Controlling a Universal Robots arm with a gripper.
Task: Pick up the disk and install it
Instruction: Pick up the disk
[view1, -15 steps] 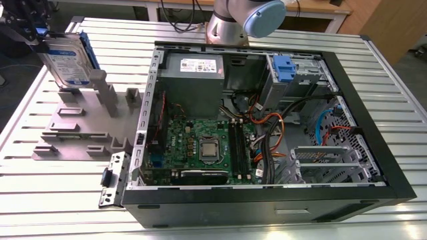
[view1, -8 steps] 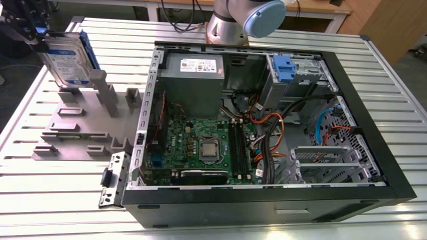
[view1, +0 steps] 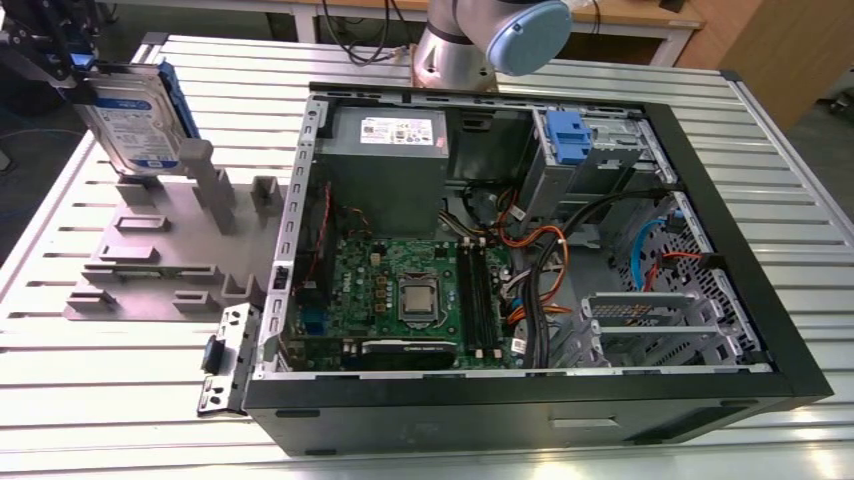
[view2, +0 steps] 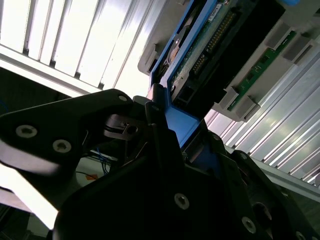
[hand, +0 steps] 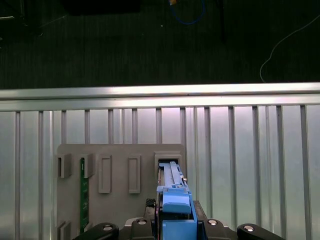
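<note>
The disk (view1: 134, 120) is a silver drive with a white-and-blue label and a blue frame. It stands on edge at the exterior view's far left, over the back posts of the grey holder plate (view1: 160, 260). My gripper (view1: 80, 82) is shut on its upper end. In the first wrist view the disk (hand: 172, 192) runs edge-on from my gripper (hand: 175, 225) towards a slot of the plate (hand: 120, 155). Whether its lower end sits in that slot I cannot tell. The second wrist view has my fingers (view2: 160, 120) clamped on the blue frame of the disk (view2: 200, 60).
An open computer case (view1: 747, 250) lies on the slatted metal table (view1: 107, 400), to the exterior view's right of the plate. It holds a motherboard (view1: 414, 290), a grey metal box (view1: 387, 140), cables and a drive bay with a blue clip (view1: 567, 135). A green board (hand: 84, 195) stands in the plate.
</note>
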